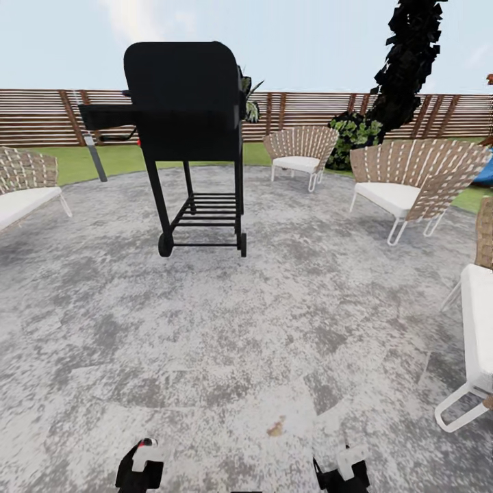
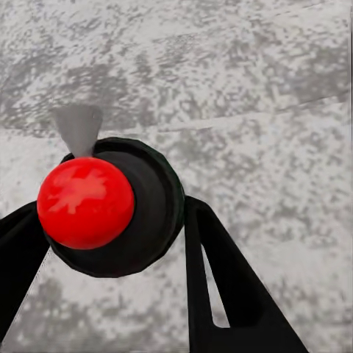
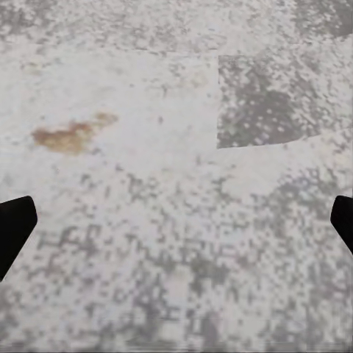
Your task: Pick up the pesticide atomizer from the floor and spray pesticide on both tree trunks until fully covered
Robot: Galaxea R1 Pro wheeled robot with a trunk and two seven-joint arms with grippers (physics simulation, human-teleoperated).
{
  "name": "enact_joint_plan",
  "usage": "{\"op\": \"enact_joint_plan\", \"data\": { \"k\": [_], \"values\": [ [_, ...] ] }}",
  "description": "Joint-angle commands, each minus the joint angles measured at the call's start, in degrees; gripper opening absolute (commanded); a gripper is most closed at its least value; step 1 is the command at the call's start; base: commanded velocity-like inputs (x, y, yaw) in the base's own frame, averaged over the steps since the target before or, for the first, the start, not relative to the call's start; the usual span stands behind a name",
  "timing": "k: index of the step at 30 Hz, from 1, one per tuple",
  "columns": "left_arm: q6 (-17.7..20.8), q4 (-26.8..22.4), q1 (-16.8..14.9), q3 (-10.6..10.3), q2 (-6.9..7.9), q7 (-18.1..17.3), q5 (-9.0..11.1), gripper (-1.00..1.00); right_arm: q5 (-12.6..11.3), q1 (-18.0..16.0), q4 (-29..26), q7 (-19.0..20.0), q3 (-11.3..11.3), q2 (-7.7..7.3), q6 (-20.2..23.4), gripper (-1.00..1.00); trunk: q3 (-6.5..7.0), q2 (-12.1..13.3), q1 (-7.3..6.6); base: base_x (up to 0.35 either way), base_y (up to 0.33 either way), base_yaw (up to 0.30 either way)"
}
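Grey speckled paving spreads in a wide round patch under the robot, with a strip of green lawn and a brown slatted fence beyond it. On the paving stands a black wheeled barbecue grill, ringed by woven chairs with white cushions: one behind it, one to the right, one cut by the right edge and one at the left edge. A narrow black-foliaged tree rises by the fence.

At the head view's lower edge the left gripper and the right gripper hang low over the paving, well apart from each other.

In the left wrist view the two black fingers are clamped around the pesticide atomizer: a dark round body with a glossy red ball on top and a small grey nozzle. It sits between the fingers, touching both, one finger pressed to either flank, with bare paving beyond it.

In the right wrist view the right gripper's fingers are spread wide, only their black tips showing at the two sides of the frame, with nothing between them. Beyond them lies paving with a small orange-brown stain, nearer to the one finger than the other.
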Motion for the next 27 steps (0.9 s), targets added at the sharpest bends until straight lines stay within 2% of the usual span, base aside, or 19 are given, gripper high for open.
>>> {"op": "enact_joint_plan", "data": {
  "k": [1,3,7,18,19,27],
  "values": [
    [-0.54,-0.07,0.17,0.03,0.04,0.01,0.00,-1.00,-0.01,0.04,0.62,0.01,-0.04,0.00,-1.56,1.00,0.10,0.00,0.00,0.000,0.000,-0.063],
    [-1.14,-0.22,0.36,0.03,0.02,0.15,-0.01,-1.00,-0.07,0.08,1.25,-0.17,-0.19,0.00,-4.11,1.00,0.25,0.00,0.00,0.000,0.000,-0.033],
    [-1.47,-0.58,0.43,0.02,-0.02,0.27,-0.02,-1.00,-0.16,0.10,1.49,-0.31,-0.33,0.00,-5.25,1.00,0.86,0.03,-0.05,0.000,0.000,-0.008],
    [-1.39,0.11,0.57,0.02,0.23,0.49,-0.25,-1.00,-0.44,0.11,2.08,-0.40,-0.39,0.08,-5.43,1.00,3.32,0.17,-0.34,0.000,0.000,0.000],
    [-1.51,2.79,1.21,0.02,0.29,0.64,-0.09,-1.00,-0.44,0.11,2.07,-0.42,-0.44,0.09,-5.49,1.00,3.54,0.19,-0.36,0.000,0.000,0.000],
    [-1.52,3.16,1.33,-0.07,0.16,0.66,0.05,-1.00,-0.44,0.11,4.00,-0.42,-0.48,0.00,-5.52,1.00,5.31,0.29,-0.57,0.000,0.000,0.000]
  ]
}}
